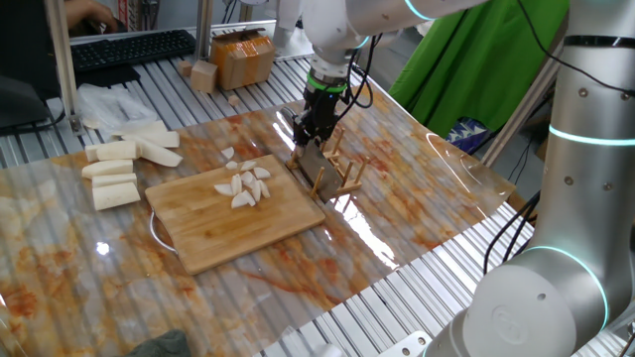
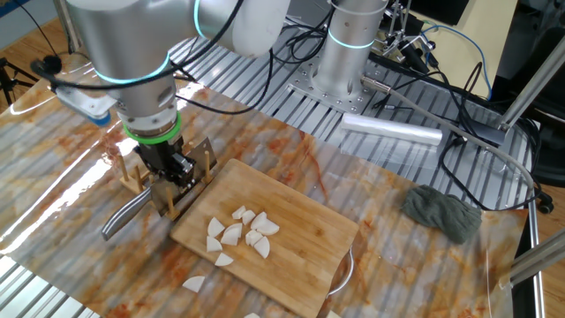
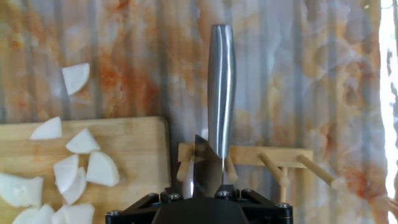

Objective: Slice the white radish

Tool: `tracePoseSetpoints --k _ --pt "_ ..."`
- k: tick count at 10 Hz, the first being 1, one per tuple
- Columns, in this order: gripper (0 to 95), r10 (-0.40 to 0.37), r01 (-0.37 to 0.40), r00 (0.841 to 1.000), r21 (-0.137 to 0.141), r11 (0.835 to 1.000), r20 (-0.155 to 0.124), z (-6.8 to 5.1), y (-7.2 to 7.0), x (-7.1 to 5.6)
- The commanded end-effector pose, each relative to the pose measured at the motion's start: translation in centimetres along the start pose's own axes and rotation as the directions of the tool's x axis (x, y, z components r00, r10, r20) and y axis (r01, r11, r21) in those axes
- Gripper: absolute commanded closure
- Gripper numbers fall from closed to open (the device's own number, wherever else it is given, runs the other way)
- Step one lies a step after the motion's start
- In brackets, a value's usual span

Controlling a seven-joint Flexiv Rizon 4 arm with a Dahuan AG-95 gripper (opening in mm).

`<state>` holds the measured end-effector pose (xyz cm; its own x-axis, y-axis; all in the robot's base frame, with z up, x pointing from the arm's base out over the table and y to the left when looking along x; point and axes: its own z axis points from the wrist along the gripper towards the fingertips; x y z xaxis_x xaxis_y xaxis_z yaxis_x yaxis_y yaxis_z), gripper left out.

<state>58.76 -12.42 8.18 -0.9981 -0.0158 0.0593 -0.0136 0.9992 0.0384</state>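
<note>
1. White radish [image 1: 245, 184]: thin pale slices heaped mid cutting board [image 1: 203, 238], strays at the heap's 12 o'clock.
2. Handling, judged: light, wet, slippery, brittle; take by the edges.
3. Axis: wedges point every way; none shared.
4. Gripper [image 2: 173, 181]: spread above the knife [image 2: 126, 215] in its wooden rack [image 1: 340, 177], holding nothing.

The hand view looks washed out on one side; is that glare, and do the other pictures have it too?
Yes: in the hand view the right edge burns out to white, while the knife handle stays sharp. In one fixed view, bright streaks of reflected light cross the glossy table cover. In the other fixed view, glare sits at the far left, over the same cover.
</note>
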Motion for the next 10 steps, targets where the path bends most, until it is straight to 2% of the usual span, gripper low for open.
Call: tracePoseSetpoints --k 1,2,4,5,6,8,10 --pt "57.0 -0.033 0.032 0.999 -0.007 0.999 -0.027 -1.6 0.5 0.2" --pt "76.0 -0.044 0.043 0.998 -0.012 0.999 -0.046 -2.8 1.2 0.3" --pt "76.0 -0.053 0.052 0.996 -0.011 0.999 -0.065 -4.8 3.2 0.3" --pt "76.0 -0.067 0.066 0.996 -0.013 0.998 -0.067 -5.7 4.5 0.3" --pt "95.0 -0.080 0.079 0.995 -0.015 0.997 -0.065 -6.4 5.9 0.2" --pt "95.0 -0.077 0.077 0.995 -0.008 0.997 -0.065 -7.5 8.4 0.3" --pt "95.0 -0.070 0.070 0.996 -0.006 0.998 -0.062 -8.1 9.9 0.5"
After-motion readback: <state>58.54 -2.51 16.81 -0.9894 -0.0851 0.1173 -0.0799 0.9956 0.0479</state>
